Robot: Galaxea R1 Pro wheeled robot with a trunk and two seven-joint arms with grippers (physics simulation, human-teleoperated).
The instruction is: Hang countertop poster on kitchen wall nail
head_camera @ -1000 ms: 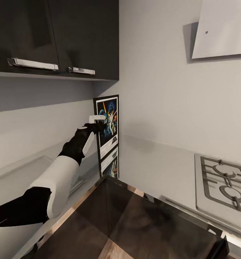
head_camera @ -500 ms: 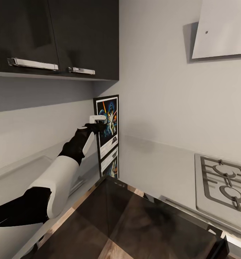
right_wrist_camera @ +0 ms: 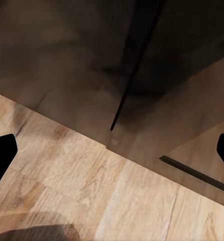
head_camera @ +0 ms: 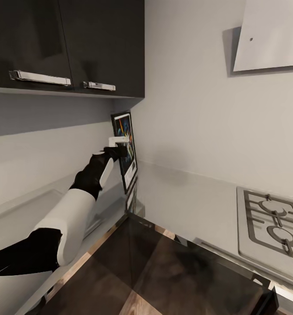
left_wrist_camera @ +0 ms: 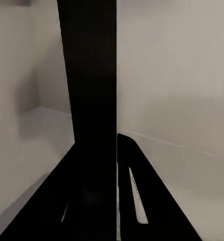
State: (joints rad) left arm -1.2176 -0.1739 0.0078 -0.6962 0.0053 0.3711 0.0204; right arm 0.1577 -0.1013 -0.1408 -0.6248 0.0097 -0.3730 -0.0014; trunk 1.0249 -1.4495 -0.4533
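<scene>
The poster (head_camera: 125, 146) has just left its resting place. Half a second ago it stood upright in the corner with its foot on the grey worktop (head_camera: 194, 194) and its picture turned more toward the camera. Now it sits higher, its lower edge off the surface, tilted and swung so that it is seen nearly edge-on — only a narrow strip of the artwork shows.

The left gripper (head_camera: 118, 146) is clamped on the poster's near edge, roughly at mid-height. In the left wrist view the frame (left_wrist_camera: 89, 100) runs as a dark bar straight between the fingers (left_wrist_camera: 134, 193), which fits a firm pinch.

This suggests the pick-up is done and the carry to a wall nail comes next. No nail can be made out on the pale walls here.

The right gripper (right_wrist_camera: 112, 150) points down at a wooden floor (right_wrist_camera: 67, 191) and dark cabinet fronts (right_wrist_camera: 72, 60), its two fingertips spread wide with nothing between them.

As for writing, the poster's title block is too small and too sharply angled to read. No brand or label is legible elsewhere — neither on the dark wall cupboards (head_camera: 67, 43) nor on the gas hob (head_camera: 273, 223).
</scene>
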